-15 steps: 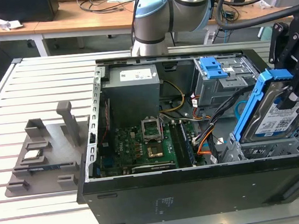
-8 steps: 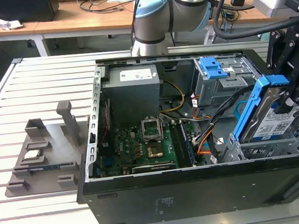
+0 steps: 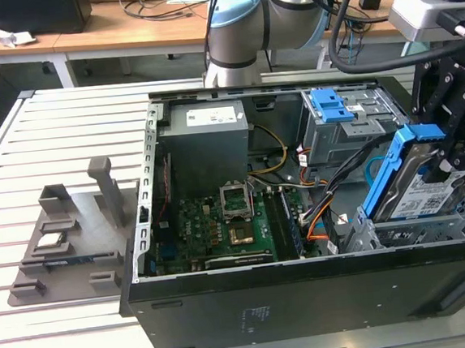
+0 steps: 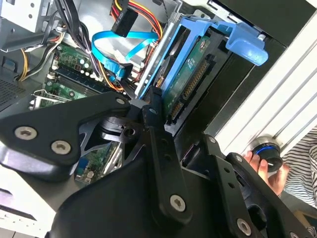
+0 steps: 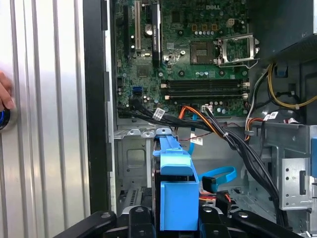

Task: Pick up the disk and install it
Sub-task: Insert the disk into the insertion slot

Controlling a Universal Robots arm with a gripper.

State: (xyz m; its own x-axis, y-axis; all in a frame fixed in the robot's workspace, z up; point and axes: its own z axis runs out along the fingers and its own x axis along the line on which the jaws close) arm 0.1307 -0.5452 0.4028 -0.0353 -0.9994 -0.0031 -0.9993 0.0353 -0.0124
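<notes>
Exterior view first: open computer case (image 3: pixel 308 298) lying on its side on a slatted metal surface (image 3: pixel 58 132), arm (image 3: pixel 236 27) with grey-and-blue joints standing behind. At the exterior view's right, black gripper (image 3: pixel 450 161) closed on the disk (image 3: pixel 426 198) — silver body, white-and-blue label, blue rails (image 3: pixel 383 177) along the sides — held steeply tilted, lower end down in the metal bay (image 3: pixel 368 235) at the case's near corner. Just beside it, deeper in the case, a grey cage (image 3: pixel 335 136) with a blue latch (image 3: pixel 334 104); toward the exterior view's left, green motherboard (image 3: pixel 221 224) and grey power supply (image 3: pixel 209 139). Right beside the case at the exterior view's left, a grey fixture (image 3: pixel 67 237) holding a small square chip (image 3: pixel 51 239). Second wrist view next: black fingers (image 4: pixel 156 129) clamped against the edge of the disk (image 4: pixel 171 59), green circuit board (image 4: pixel 190 74) on its underside facing out, blue flat cable (image 4: pixel 116 39) looped behind, and outside the case a person's hand (image 4: pixel 267 171) on a round black-and-blue knob (image 4: pixel 265 151). First wrist view last: 1 blue rail (image 5: pixel 176 188) seen end-on, gripped between the 2 sides of the gripper (image 5: pixel 178 223), bay (image 5: pixel 131 163) just beyond, motherboard (image 5: pixel 198 64) farther off, a bundle of black and orange wires (image 5: pixel 223 134) between — and the hand (image 5: pixel 4 96) at the edge over the slatted surface (image 5: pixel 49 124).
</notes>
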